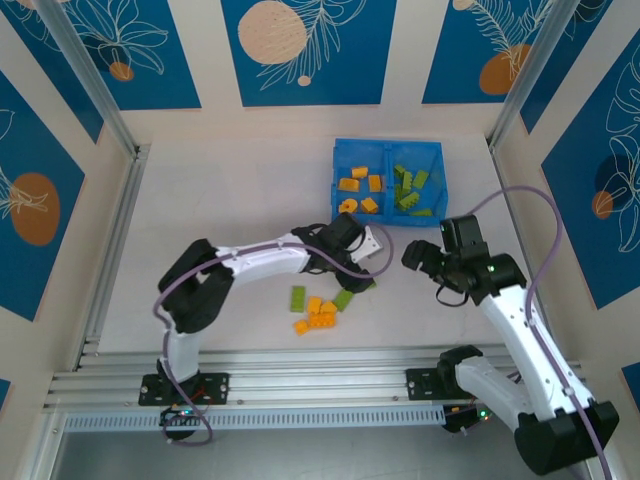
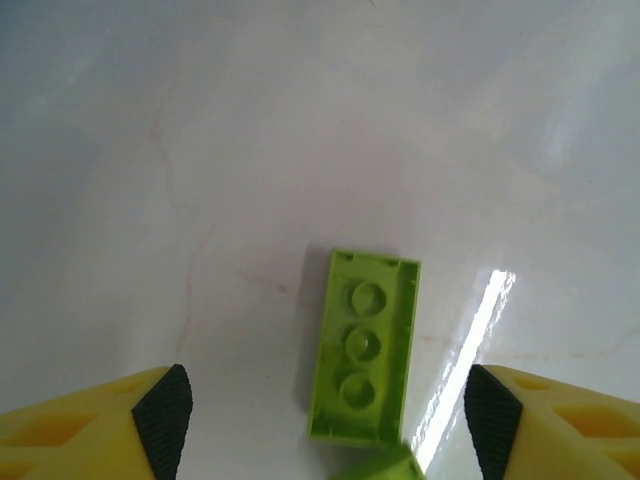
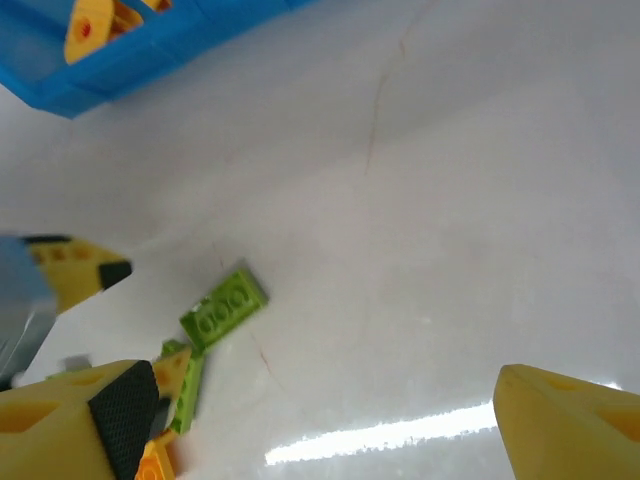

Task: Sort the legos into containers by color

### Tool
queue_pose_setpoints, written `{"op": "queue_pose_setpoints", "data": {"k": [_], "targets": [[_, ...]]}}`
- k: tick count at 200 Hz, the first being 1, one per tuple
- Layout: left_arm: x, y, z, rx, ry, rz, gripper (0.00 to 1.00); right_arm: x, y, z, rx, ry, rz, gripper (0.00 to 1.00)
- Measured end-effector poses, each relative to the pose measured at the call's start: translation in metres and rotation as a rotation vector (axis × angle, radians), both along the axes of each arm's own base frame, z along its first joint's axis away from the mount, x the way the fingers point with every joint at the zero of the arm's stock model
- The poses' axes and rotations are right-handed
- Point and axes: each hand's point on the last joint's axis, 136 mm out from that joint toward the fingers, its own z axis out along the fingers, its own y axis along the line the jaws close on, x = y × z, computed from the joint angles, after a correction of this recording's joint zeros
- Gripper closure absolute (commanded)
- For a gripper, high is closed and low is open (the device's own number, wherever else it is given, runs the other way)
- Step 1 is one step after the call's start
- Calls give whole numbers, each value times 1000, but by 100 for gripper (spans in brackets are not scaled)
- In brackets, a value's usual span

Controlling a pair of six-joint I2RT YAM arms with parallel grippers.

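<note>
Top view: blue tray (image 1: 336, 175) at 1 o'clock, loose legos (image 1: 318, 310) at 6.
Left wrist: left gripper (image 2: 327, 410), wide and empty, flanks a green brick (image 2: 362, 345) at 6. This is likely a pick-up, needing descent and closing.
Right wrist: right gripper (image 3: 318, 400) wide, empty.

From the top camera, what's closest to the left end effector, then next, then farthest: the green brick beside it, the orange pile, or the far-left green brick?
1. Green brick, right beside the left end effector.
2. Orange pile, further left.
3. Far-left green brick, past the pile.
</note>
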Motion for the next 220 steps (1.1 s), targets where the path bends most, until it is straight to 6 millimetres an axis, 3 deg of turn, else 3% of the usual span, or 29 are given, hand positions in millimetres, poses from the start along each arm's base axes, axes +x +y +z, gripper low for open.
{"op": "queue_pose_setpoints", "data": {"k": [28,73,138,189,220], "targets": [[-4,-11,-19,35,49,-24,32,-15,-5,-2,17,8,-33,10],[-16,-11,-46,133,105,-62,46,-16,-7,-4,20,14,-47,10],[-14,-13,-47,183,59,-74,69,-19,-9,-10,16,34,-57,10],[-16,-19,-31,119,28,-70,69,-19,-10,-9,21,30,-70,10],[3,-48,19,-20,-59,-49,68,-21,-14,-1,25,-12,-99,10]]}}
